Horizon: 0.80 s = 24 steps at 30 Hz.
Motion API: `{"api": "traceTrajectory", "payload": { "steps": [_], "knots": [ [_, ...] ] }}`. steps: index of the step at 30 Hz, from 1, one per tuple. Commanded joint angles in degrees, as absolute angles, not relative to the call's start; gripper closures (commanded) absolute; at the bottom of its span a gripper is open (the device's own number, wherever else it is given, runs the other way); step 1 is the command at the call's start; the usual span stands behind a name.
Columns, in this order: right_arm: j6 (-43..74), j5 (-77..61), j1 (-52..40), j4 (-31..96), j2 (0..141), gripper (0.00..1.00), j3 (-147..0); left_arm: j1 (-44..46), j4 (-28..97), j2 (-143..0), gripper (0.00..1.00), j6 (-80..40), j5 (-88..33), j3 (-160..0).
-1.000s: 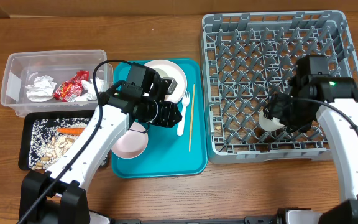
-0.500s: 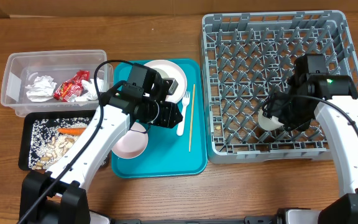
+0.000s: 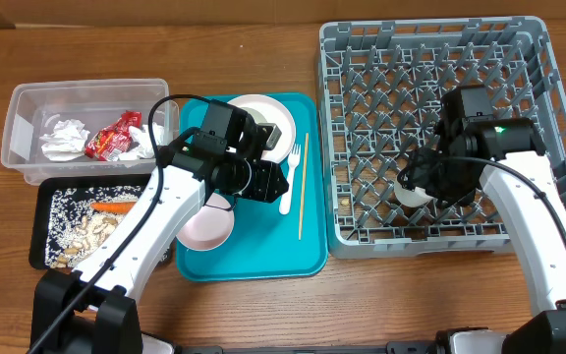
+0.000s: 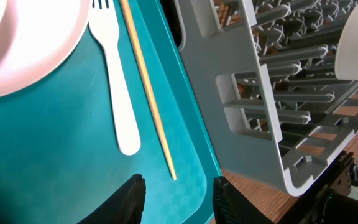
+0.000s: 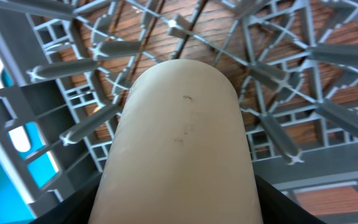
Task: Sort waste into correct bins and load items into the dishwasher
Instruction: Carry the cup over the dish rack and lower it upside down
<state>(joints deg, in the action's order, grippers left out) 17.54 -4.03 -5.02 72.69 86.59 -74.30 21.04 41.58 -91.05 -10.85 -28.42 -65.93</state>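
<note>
Wooden surface (image 3: 263,315): the right jaws are clamped on a white cup (image 5: 179,143), grey rack (image 3: 328,147) directly beneath. It is best seated between pegs before release. Left jaws stand apart, empty, fork (image 4: 120,106) just ahead.

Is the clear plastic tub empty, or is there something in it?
Not empty. In the clear tub lie crumpled white napkins and a red-orange wrapper, both seen from overhead.

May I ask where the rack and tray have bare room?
Free: back rows of the square grey plastic dish rack; front right corner of the flat teal tray, in front of the white plastic fork. Crowded: its back, holding the round pale plate.
</note>
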Motion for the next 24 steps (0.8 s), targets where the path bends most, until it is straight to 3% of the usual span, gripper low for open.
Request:
{"api": "traceTrajectory", "payload": {
  "steps": [1,24],
  "knots": [
    [17.8,-2.3,-5.3,72.2,86.5,0.96,-73.5,21.5,41.6,-91.5,0.62,-11.2,-27.9,-65.3],
    [17.9,-2.4,-5.3,70.4,86.7,0.96,-70.8,21.5,41.7,-91.5,0.61,-11.2,-27.9,-65.3]
  ]
}}
